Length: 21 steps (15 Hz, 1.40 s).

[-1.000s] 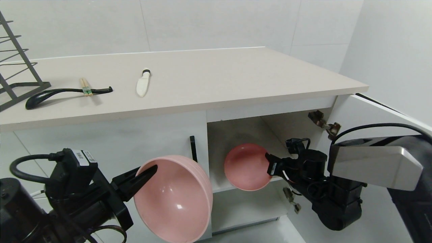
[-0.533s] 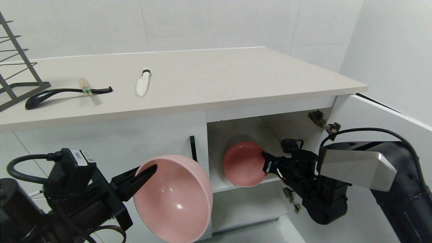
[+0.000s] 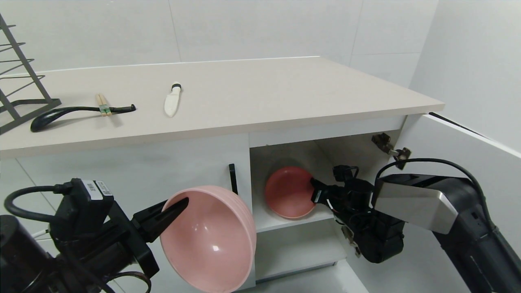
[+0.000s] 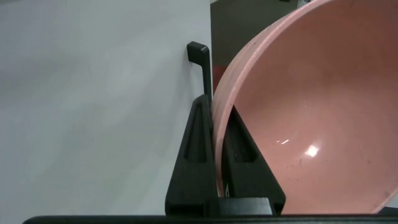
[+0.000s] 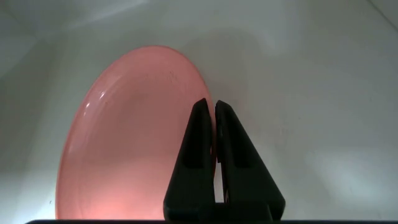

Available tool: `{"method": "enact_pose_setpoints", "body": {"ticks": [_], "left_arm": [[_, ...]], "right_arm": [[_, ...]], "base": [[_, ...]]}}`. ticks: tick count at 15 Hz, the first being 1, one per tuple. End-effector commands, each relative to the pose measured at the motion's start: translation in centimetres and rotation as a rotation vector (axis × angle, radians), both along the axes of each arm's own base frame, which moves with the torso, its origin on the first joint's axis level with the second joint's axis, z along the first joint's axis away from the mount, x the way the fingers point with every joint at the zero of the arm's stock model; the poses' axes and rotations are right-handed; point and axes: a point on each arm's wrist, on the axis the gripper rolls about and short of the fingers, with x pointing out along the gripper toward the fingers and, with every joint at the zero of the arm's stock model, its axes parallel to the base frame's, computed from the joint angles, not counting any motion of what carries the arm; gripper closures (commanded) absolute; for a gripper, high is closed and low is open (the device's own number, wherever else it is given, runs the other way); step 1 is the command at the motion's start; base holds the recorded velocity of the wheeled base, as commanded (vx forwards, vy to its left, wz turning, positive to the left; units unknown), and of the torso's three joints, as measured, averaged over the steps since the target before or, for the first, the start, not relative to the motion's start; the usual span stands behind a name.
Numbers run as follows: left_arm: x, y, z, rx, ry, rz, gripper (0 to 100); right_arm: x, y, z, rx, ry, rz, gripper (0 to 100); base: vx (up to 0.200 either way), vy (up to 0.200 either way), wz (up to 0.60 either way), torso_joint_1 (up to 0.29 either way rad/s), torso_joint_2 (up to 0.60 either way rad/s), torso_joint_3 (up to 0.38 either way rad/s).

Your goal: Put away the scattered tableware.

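My left tool (image 3: 183, 202) sits at the lower left of the head frame, its 2 fingers pressed onto the rim of the pink bowl (image 3: 211, 240). The bowl is held on edge in front of the closed door, hollow side toward the camera, just below the black handle (image 3: 232, 179). My right tool (image 3: 314, 188), at centre right, pinches the rim of the pink plate (image 3: 287, 191). The plate is held tilted inside the open cabinet (image 3: 325, 150) over the shelf (image 3: 285, 221); I cannot tell whether its lower edge touches. On the desk (image 3: 264, 93), upper left, the chopsticks (image 3: 103, 105) lie across the black ladle (image 3: 61, 113) beside the rack (image 3: 20, 93). A white utensil (image 3: 172, 100) lies near them, apart.
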Motion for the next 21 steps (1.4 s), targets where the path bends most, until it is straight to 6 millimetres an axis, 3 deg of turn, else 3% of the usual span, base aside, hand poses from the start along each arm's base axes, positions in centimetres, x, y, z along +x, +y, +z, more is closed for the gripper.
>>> {"method": "enact_pose_setpoints", "body": {"ticks": [1, 11, 12, 19, 20, 21], "left_arm": [[0.0, 0.0, 0.0, 0.001, 0.000, 0.000, 100], [0.0, 0.0, 0.0, 0.001, 0.000, 0.000, 100], [0.0, 0.0, 0.0, 0.001, 0.000, 0.000, 100], [0.0, 0.0, 0.0, -0.001, -0.003, 0.000, 100], [0.0, 0.0, 0.0, -0.001, -0.003, 0.000, 100], [0.0, 0.0, 0.0, 0.000, -0.001, 0.000, 100]], "right_arm": [[0.5, 0.1, -0.3, 0.004, 0.001, 0.017, 100], [2.9, 0.3, -0.6, -0.001, 0.032, 0.013, 100], [2.9, 0.3, -0.6, 0.010, 0.037, 0.011, 0], [3.4, -0.9, -0.3, 0.003, 0.016, -0.025, 0], [3.4, -1.2, 0.0, -0.006, -0.006, -0.030, 0], [3.0, -1.4, 1.6, -0.032, -0.069, -0.027, 0]], "base": [[0.000, 0.000, 0.00, 0.000, 0.00, 0.000], [0.000, 0.000, 0.00, 0.000, 0.00, 0.000], [0.000, 0.000, 0.00, 0.000, 0.00, 0.000], [0.000, 0.000, 0.00, 0.000, 0.00, 0.000], [0.000, 0.000, 0.00, 0.000, 0.00, 0.000], [0.000, 0.000, 0.00, 0.000, 0.00, 0.000]]}}
